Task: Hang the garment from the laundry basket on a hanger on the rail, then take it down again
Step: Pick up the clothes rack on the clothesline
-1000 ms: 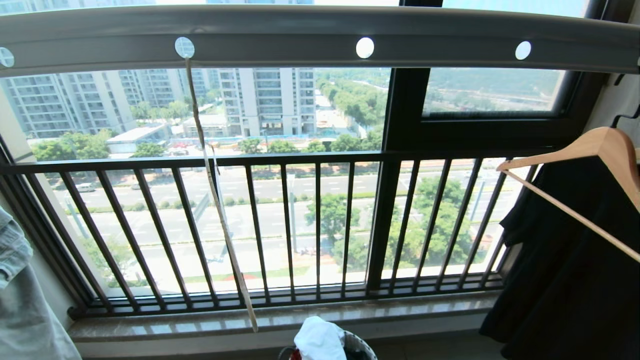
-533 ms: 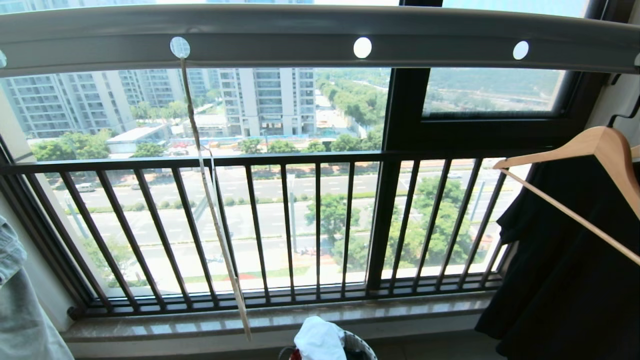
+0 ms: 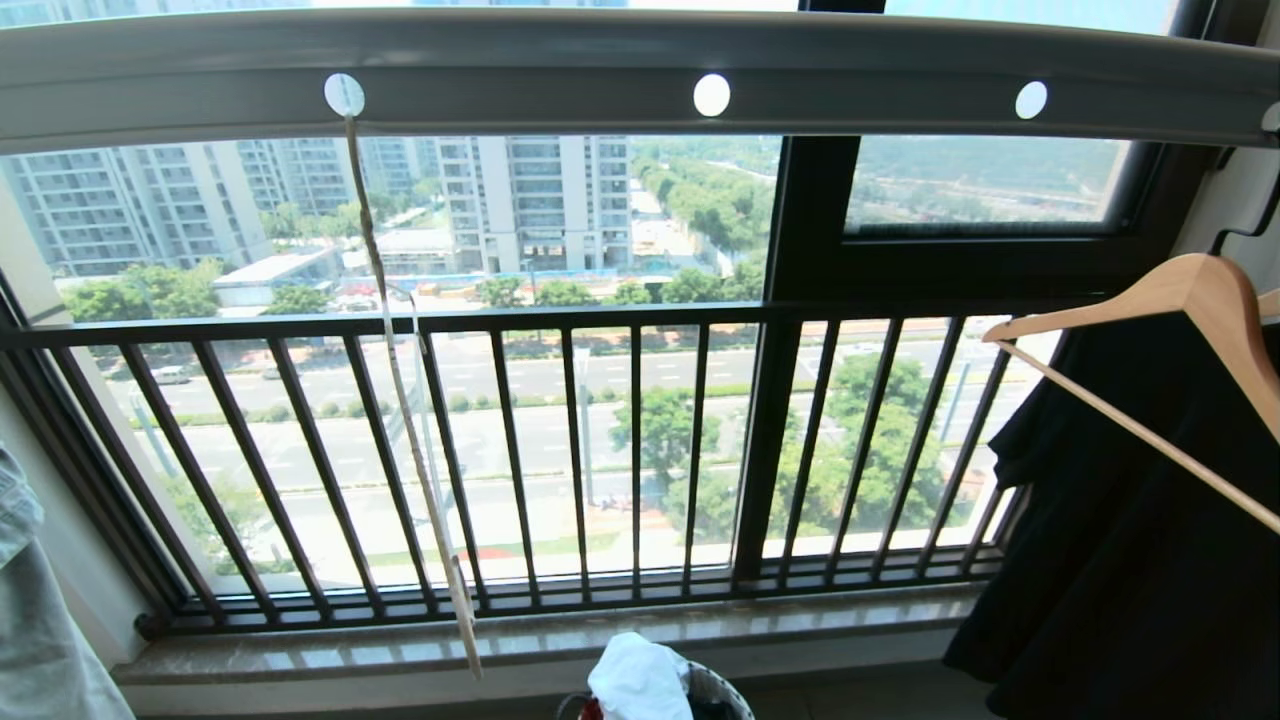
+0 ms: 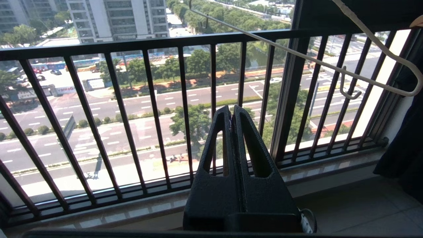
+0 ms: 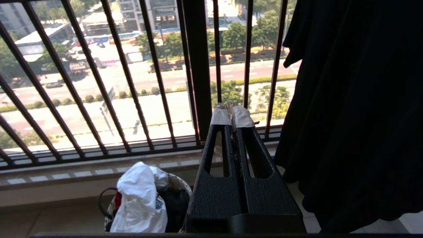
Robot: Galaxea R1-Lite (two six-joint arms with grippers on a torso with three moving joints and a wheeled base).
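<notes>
The grey rail with round holes runs across the top of the head view. The thin cream hanger hangs empty from one hole, seen edge-on, and its wire also crosses the left wrist view. The white garment lies bunched in the laundry basket on the floor below the window. My left gripper is shut and empty, pointing at the railing, below the hanger. Just right of the basket and the garment, my right gripper is shut and empty, with white-taped tips.
A black garment hangs on a thick wooden hanger at the right, close beside my right gripper. Pale blue denim hangs at the far left. The dark barred railing and stone sill close off the window.
In the head view the rail, the wire hanger, the wooden hanger and the denim have all drifted slightly left. The railing, basket and garment hold their places.
</notes>
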